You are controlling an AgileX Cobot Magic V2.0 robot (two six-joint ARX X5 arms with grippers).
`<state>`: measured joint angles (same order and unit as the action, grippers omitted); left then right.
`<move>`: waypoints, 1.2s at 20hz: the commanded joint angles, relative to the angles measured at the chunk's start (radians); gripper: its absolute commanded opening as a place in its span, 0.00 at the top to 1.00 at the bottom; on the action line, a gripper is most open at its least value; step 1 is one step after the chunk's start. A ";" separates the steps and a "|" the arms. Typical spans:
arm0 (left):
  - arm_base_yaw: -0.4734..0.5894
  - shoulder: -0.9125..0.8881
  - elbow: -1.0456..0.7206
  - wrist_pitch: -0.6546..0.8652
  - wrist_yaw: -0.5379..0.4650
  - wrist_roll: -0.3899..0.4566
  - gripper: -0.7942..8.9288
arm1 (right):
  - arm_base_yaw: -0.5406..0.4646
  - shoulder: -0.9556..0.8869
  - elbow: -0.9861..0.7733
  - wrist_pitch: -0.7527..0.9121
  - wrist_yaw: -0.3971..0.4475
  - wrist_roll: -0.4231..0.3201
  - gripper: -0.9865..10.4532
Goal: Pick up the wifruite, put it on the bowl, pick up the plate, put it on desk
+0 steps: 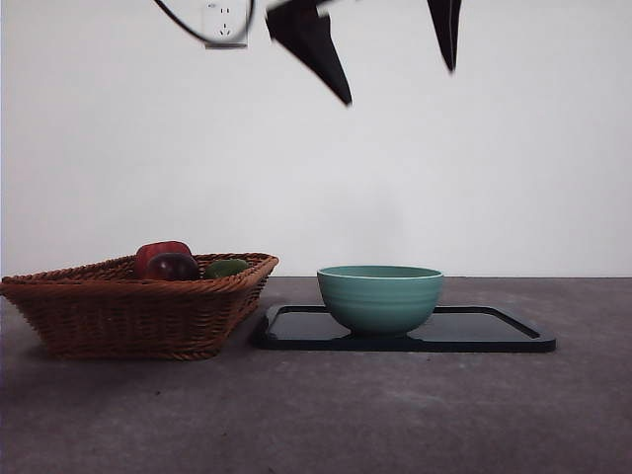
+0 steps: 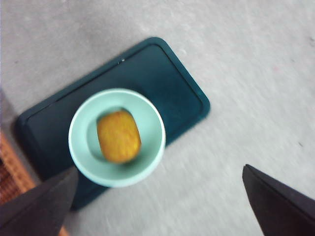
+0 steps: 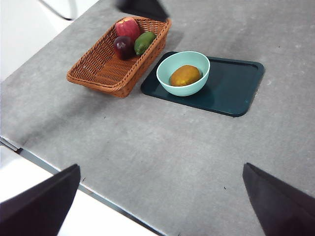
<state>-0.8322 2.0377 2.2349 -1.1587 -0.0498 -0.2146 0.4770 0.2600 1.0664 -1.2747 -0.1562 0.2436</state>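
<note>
The orange-yellow fruit (image 3: 185, 75) lies inside the mint-green bowl (image 3: 170, 81), and the bowl stands on one end of a dark tray (image 3: 231, 88) on the desk (image 3: 162, 162). Just beside the tray sits a wicker basket (image 3: 106, 71) holding a red fruit (image 3: 127, 27), a dark purple one (image 3: 123, 46) and a green one (image 3: 144, 42). The left gripper (image 2: 160, 196) hangs high over the bowl, jaws spread wide and empty. The right gripper (image 3: 162, 196), well back from the bowl, seems wide open too, holding nothing.

Wifruite (image 3: 185, 75) in bowl (image 3: 167, 81), bowl on tray (image 3: 236, 93); basket (image 3: 98, 69) left of tray
</note>
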 commanded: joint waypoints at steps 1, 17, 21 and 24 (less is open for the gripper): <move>0.026 0.110 0.073 0.002 0.005 0.021 0.31 | 0.005 0.002 0.008 0.010 -0.001 0.011 0.40; 0.065 0.321 0.085 0.048 0.076 0.031 0.38 | 0.005 0.002 0.008 0.010 0.000 0.011 0.40; 0.068 0.357 0.085 0.054 0.069 0.031 0.38 | 0.005 0.002 0.008 0.009 -0.001 0.013 0.40; 0.071 0.362 0.085 0.061 0.001 0.031 0.38 | 0.005 0.002 0.008 0.009 -0.003 0.019 0.40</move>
<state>-0.7586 2.3760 2.2887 -1.1049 -0.0395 -0.1959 0.4770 0.2600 1.0664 -1.2747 -0.1570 0.2451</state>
